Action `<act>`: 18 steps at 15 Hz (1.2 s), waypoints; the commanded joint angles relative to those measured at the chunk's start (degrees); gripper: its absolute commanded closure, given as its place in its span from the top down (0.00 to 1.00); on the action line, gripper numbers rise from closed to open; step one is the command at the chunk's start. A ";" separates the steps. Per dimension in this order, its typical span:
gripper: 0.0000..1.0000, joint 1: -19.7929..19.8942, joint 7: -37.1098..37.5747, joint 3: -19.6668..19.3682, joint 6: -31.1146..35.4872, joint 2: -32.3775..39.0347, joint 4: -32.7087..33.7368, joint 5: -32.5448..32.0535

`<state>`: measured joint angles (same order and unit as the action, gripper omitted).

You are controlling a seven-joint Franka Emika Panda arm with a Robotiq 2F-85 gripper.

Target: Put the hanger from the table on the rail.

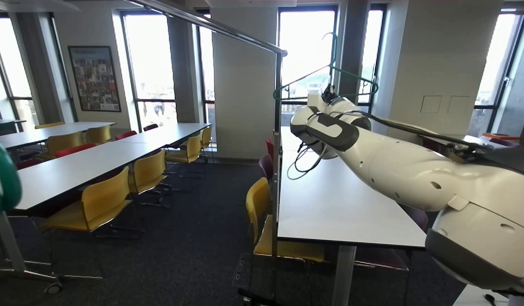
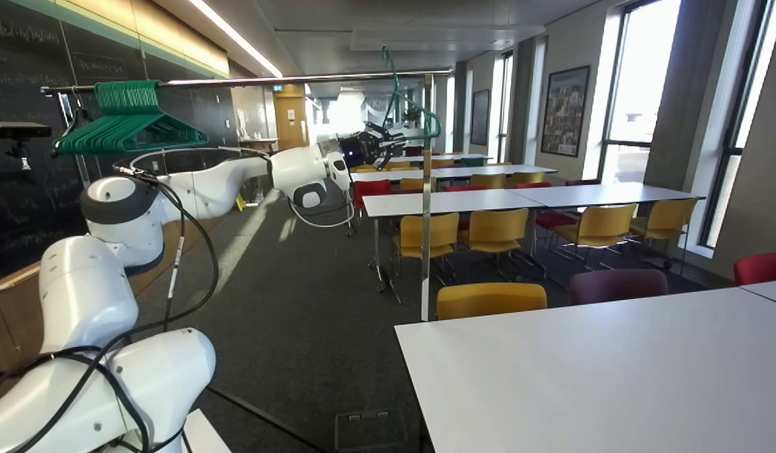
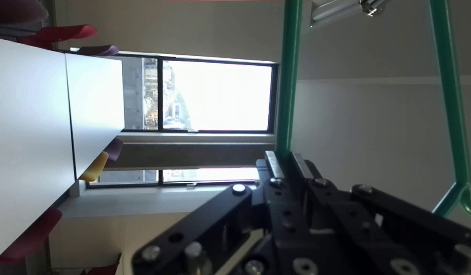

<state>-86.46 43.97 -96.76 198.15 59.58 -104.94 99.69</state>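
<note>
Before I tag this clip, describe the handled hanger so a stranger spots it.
From the long metal rail, look lower to the gripper. It pinches the green hanger by its bottom bar, off the rail, unlike the matching hangers bunched there.

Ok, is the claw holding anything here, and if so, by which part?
Yes: the claw is closed on the green hanger, gripping it by the straight bottom bar, near the middle.
</note>
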 commanded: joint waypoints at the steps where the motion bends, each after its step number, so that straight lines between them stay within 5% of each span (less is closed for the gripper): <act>1: 0.02 1.32 -8.77 -1.82 0.00 -4.77 3.84 0.72; 4: 0.02 0.10 -12.15 -1.72 0.00 -8.81 5.06 -1.63; 5: 0.10 1.59 -10.04 -1.76 -0.03 -3.46 3.59 1.59; 13: 0.10 1.03 -11.60 -1.64 -0.04 -5.94 4.93 1.02; 14: 0.02 1.04 -11.60 -1.64 -0.04 -5.94 4.93 1.02; 18: 0.02 2.05 -13.81 3.11 -0.05 -8.46 4.21 0.27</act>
<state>-85.00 34.60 -96.99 198.10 54.45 -100.85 99.77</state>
